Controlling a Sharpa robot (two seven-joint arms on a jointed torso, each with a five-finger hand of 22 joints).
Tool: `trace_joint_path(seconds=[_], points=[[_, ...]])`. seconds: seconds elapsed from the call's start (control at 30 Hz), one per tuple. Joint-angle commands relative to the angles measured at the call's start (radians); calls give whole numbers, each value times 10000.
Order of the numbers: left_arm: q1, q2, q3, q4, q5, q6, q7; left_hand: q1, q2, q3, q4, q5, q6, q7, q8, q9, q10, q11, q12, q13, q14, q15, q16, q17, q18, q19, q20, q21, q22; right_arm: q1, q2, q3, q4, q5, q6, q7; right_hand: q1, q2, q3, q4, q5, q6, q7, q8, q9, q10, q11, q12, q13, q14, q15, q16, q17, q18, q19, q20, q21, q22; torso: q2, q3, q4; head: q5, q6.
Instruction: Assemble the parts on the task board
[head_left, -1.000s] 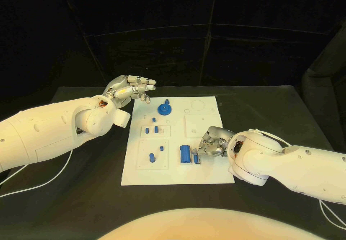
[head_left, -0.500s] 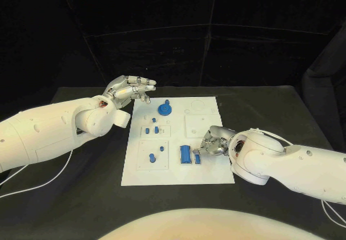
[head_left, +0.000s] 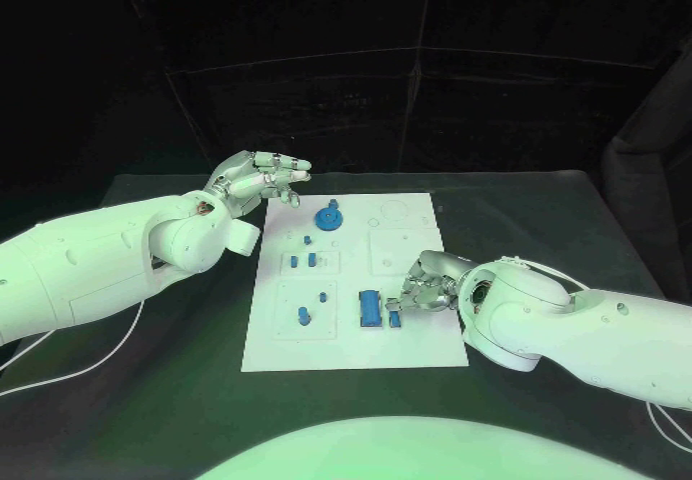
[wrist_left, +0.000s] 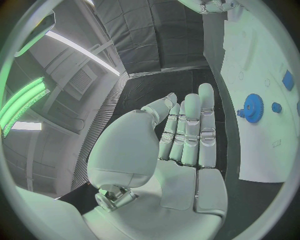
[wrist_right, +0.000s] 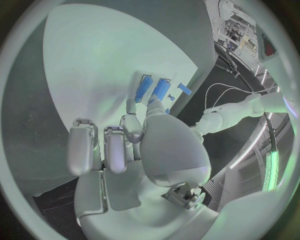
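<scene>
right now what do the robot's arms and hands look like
Both arms are bulky, smooth white shells with small round marks. The left hand and right hand are white and pale grey with segmented fingers. Thin white cables trail beside both arms.

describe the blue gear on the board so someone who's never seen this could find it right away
Start at the white task board in the middle of the black table and go to its far end, near the left hand. The blue gear sits there, nearer the left edge. It is the board's one round, toothed part; the other blue parts are small pegs and bars.
</scene>
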Motion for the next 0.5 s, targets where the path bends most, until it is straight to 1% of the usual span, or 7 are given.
trace_joint_path(seconds=[0.03, 0.23, 0.37, 0.5], points=[[16, -6, 8, 17, 28, 111, 30, -86, 3, -60, 16, 28, -19, 38, 32, 14, -58, -24, 58, -9, -50, -12, 69, -9, 59, -35, 30, -60, -3, 10, -89, 2, 99, -122, 75, -167, -72, -47, -120, -18, -311, -64, 71, 27, 31, -35, 55, -74, 1, 664, 12, -69, 814, -116, -15, 43, 7, -35, 7, 0, 12, 12, -1], [16, -30, 7, 19, 28, 106, 30, -86, 3, -60, 16, 28, -19, 38, 32, 14, -58, -24, 58, -9, -50, -12, 69, -9, 59, -35, 30, -60, -3, 9, -363, 1, 313, 104, 284, 189, -149, -102, -263, 7, -821, -99, 77, 16, 98, -46, 66, -75, 23, 665, 21, -75, 815, -114, -24, 53, -5, -40, 1, 4, -6, 41, -9], [16, -35, 7, 13, 28, 104, 29, -86, 3, -60, 16, 28, -19, 38, 32, 14, -58, -24, 58, -9, -50, -12, 69, -9, 59, -35, 30, -60, -3, 9, -480, 0, 400, 196, 501, 274, -148, -107, -272, 5, -874, -100, 77, 16, 106, -47, 65, -75, 25, 666, 22, -74, 818, -114, -23, 54, -4, -37, 3, 3, -16, 50, -8], [16, -26, 7, 11, 28, 108, 29, -86, 3, -60, 16, 28, -19, 38, 32, 14, -58, -24, 58, -9, -50, -12, 69, -9, 59, -35, 30, -60, -3, 9, -548, 0, 399, 257, 757, 287, -48, -83, -254, -57, -946, -93, 73, 23, 134, -49, 61, -76, 32, 666, 21, -76, 818, -117, -19, 54, 1, -24, 1, -6, -4, 21, -1]])
